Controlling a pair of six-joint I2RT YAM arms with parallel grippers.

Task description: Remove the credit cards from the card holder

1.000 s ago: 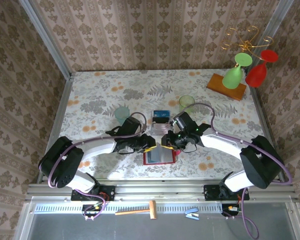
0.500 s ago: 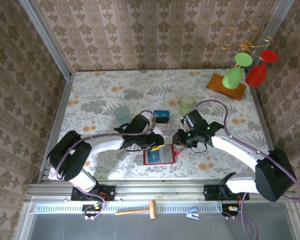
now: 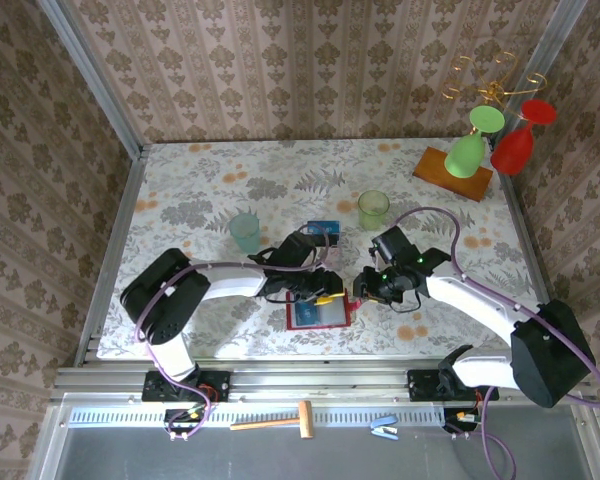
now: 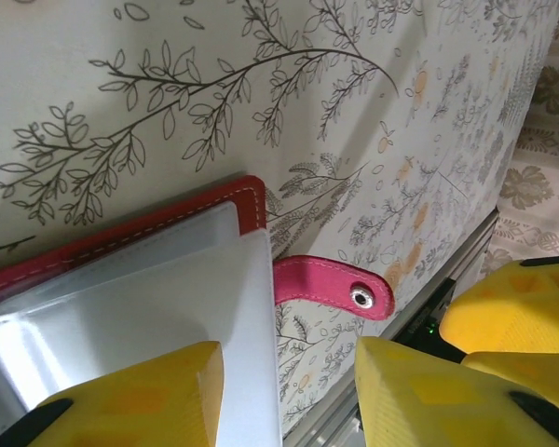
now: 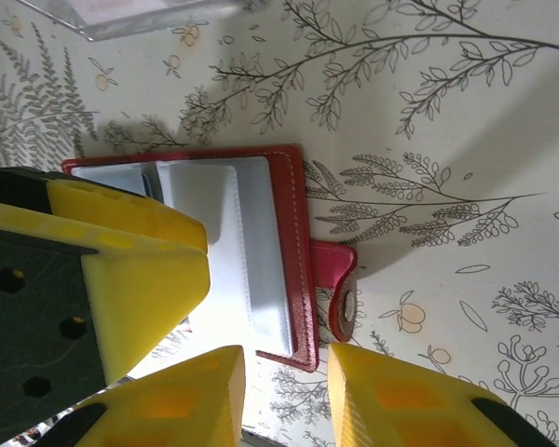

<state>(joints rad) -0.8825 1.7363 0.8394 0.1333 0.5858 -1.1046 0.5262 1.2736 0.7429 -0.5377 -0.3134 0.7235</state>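
Card holder (image 3: pixel 318 314) is lying open, grey inside up, on the floral table (image 3: pixel 200 190) near its front edge, with the closing tab (image 5: pixel 334 279) sticking out sideways. Left gripper (image 3: pixel 325 296) is hovering over the grey sleeve, jaws parted and gripping nothing. Right gripper (image 3: pixel 359 292) is hanging above the tab, jaws parted and empty.

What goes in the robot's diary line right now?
red folding wallet: open flat, grey inside up | left gripper: open, finger over grey inside | right gripper: open, by red tab
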